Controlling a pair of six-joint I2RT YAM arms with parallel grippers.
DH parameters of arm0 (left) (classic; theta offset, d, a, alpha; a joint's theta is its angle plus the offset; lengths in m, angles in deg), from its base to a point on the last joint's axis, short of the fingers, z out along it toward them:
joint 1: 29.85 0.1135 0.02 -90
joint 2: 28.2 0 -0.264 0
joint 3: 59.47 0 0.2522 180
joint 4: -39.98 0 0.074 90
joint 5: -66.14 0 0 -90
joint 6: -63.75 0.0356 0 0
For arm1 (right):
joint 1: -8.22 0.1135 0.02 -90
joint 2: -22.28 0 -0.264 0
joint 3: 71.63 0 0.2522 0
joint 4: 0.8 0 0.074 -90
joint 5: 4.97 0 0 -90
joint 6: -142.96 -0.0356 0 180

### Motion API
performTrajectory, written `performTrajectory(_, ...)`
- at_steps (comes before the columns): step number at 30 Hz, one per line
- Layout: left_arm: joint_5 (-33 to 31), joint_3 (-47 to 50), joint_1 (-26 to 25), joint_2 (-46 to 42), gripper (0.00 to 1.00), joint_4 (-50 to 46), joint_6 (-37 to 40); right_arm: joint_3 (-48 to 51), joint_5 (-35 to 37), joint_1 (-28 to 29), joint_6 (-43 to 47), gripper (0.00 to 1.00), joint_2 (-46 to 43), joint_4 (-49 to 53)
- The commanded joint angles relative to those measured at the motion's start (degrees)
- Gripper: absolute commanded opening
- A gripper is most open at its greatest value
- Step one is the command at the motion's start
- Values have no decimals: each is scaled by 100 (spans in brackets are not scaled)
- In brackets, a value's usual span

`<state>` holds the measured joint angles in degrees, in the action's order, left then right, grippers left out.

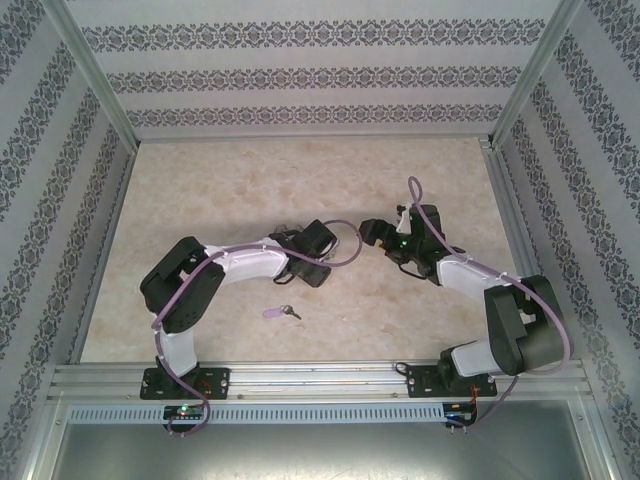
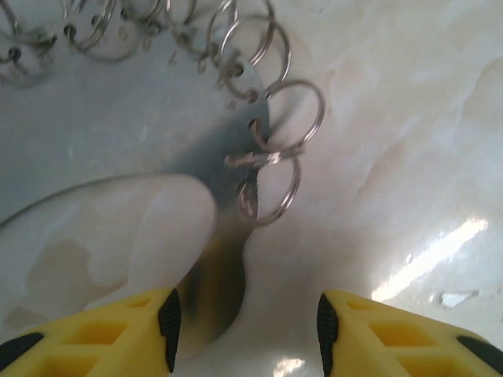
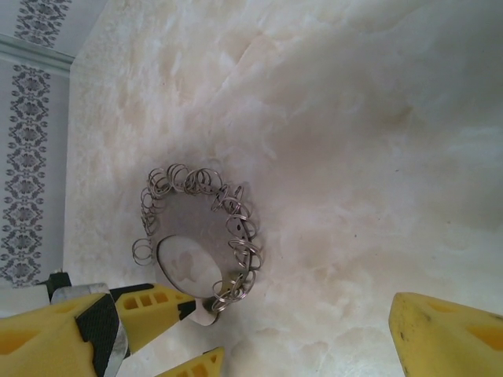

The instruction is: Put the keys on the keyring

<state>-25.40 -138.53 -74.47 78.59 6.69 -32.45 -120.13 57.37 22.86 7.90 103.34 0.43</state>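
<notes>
The keyring (image 2: 149,118), a flat silvery plate edged with small wire loops, lies on the marble table (image 1: 200,180) mid-scene. The left gripper (image 2: 247,323) straddles one edge of it, jaws apart and one pad clear of the metal. The right gripper (image 3: 251,318) hovers just right of it, jaws wide. The lilac-headed key (image 1: 279,313) lies alone nearer, left of centre

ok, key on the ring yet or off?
Off. The key lies alone on the table, nearer the arm bases and clearly apart from the keyring.
</notes>
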Motion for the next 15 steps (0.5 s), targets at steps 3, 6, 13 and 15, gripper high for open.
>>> performTrajectory(3, -329, -471, -144, 216, 50, -264, 255, 21, 453, 287, 176, 90, -57, 23)
performTrajectory(6, -580, -710, -226, 385, 49, -479, 341, -22, 573, 398, 191, 89, 16, 30)
performTrajectory(13, -806, -898, -273, 610, 36, -694, 435, -190, 628, 593, 197, 87, 315, 23)
performTrajectory(15, -817, -880, -275, 601, 35, -684, 439, -225, 652, 644, 191, 87, 378, 23)
